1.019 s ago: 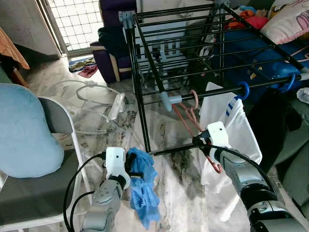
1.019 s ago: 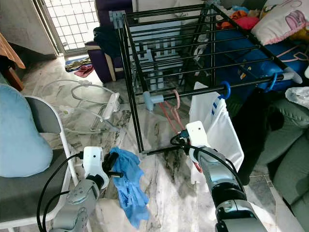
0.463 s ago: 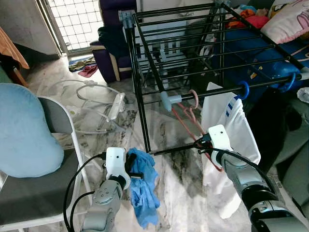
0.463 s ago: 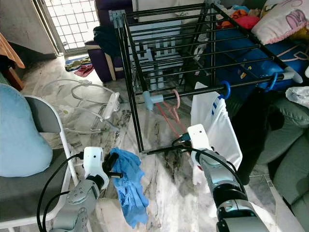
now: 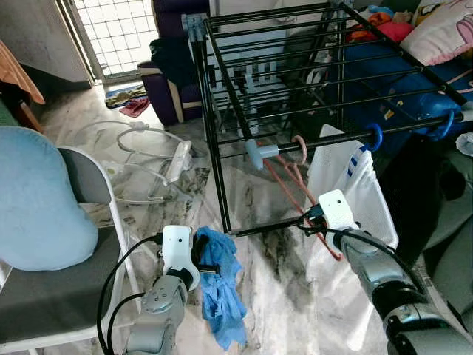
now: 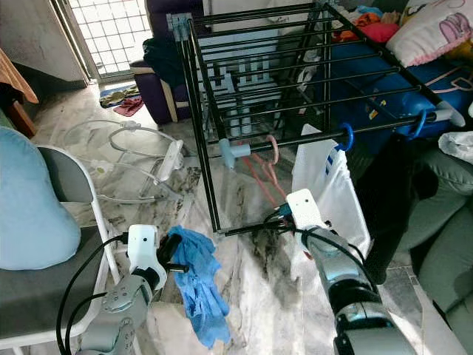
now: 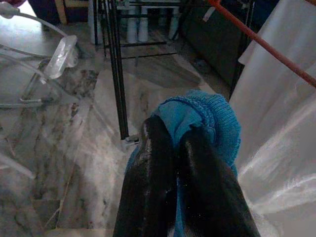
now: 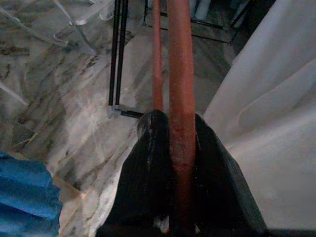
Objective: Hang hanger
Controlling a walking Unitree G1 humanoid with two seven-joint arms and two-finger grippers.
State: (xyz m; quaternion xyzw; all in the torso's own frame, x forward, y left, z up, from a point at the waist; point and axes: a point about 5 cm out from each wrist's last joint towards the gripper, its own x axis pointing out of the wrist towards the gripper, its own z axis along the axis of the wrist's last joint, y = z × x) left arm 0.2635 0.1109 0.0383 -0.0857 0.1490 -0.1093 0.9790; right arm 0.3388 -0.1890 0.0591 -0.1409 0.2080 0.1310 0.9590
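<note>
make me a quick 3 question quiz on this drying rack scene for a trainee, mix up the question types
1. True or false: the right gripper has its jaws closed on a bar of the red hanger.
2. Multiple choice: what does the left gripper hold? A) a white shirt B) a blue cloth C) a pillow
3. Fill in: the red hanger's hook sits over the front rail of the black ______.

Key
1. True; the wrist view shows the red bar pinched between the jaws.
2. B; the blue cloth hangs from the closed jaws, over the marble floor.
3. Drying rack; a white garment hangs from the same rail on a blue hanger.
</note>
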